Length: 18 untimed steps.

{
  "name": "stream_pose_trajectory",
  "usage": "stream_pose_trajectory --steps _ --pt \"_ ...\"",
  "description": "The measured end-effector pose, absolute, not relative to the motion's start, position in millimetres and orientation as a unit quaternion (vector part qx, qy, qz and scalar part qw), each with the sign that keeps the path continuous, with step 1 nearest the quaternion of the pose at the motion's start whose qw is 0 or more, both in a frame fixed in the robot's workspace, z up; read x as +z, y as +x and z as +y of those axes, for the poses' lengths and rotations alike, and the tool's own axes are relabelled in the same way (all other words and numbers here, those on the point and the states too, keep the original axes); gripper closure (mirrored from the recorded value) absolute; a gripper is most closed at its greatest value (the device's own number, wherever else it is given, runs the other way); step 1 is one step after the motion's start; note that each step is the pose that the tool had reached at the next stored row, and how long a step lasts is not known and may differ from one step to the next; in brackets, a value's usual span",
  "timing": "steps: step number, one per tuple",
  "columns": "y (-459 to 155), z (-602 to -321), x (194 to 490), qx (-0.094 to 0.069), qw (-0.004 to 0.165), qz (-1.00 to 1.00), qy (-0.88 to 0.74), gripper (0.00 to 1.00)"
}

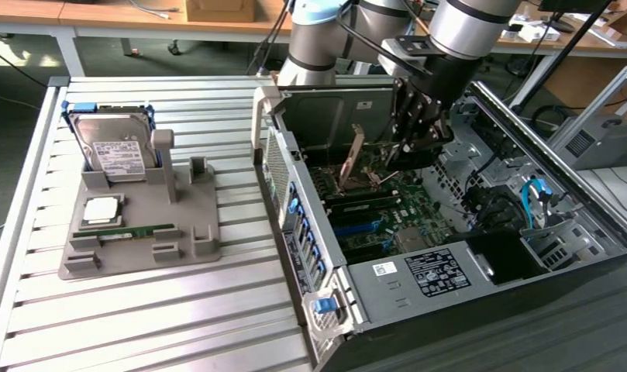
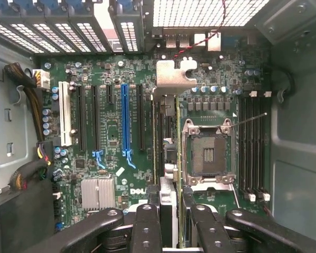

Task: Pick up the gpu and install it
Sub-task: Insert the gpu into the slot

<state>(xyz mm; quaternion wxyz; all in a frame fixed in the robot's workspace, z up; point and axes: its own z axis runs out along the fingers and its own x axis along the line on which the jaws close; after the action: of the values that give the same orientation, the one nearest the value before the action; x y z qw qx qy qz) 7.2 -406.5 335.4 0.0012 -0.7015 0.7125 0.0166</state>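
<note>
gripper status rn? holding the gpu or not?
Gripper: closed on the gpu, holding it edge-on above the motherboard inside the open computer case.

Grey holder tray point(image 1: 137, 232) on slatted table point(image 1: 137, 325): hard drive point(image 1: 111, 147) upright, processor chip point(image 1: 101, 209) flat, memory stick point(image 1: 124, 231) (narrow, green) beside it. Open computer case point(image 1: 437, 271) nearby.

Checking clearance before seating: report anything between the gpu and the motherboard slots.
Nothing visible does. The end effector holds the gpu edge-on over the motherboard; the expansion slots beside it are empty. Directly beneath the card is hidden.
</note>
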Motion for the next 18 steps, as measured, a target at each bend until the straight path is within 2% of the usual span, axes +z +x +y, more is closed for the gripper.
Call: stream_pose_trajectory --steps 18 --pt "5.8 -406.7 331.1 0.017 0.001 0.712 -0.702 0.73"
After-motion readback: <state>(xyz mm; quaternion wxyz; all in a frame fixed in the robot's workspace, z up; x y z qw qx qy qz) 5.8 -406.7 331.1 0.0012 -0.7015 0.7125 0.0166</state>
